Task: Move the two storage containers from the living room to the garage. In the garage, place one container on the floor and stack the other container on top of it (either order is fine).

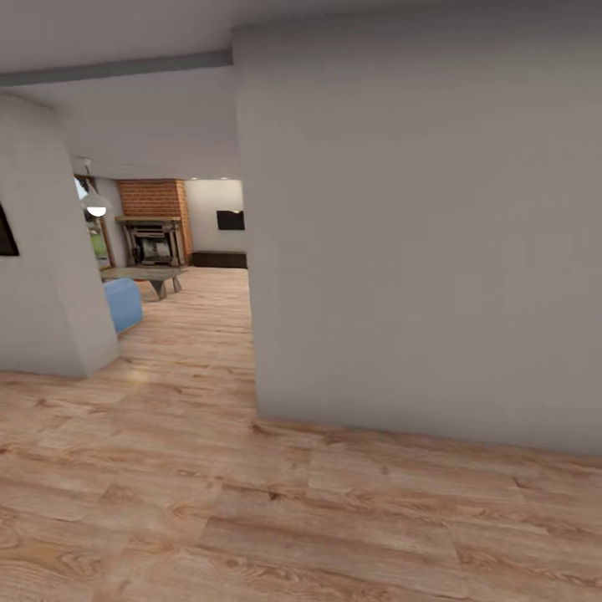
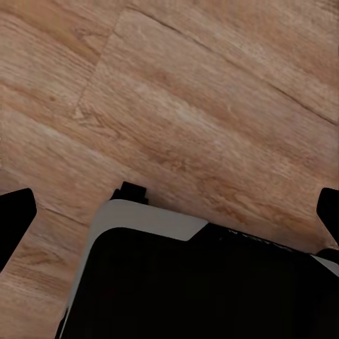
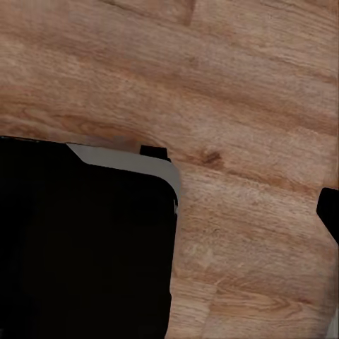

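Robot in transit: both grippers hang empty over plank floor [image 1: 251, 518] beside its base [image 2: 212, 282], left fingers [image 2: 15, 212] spread wide, right can't tell; no bins in sight, living room [image 1: 159, 234] w/ fireplace well ahead thru opening, so prob heading there for pickup

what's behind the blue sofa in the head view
Behind the blue sofa stands a low wooden table, then the brick fireplace. The near wall covers the sofa's left side and whatever lies there.
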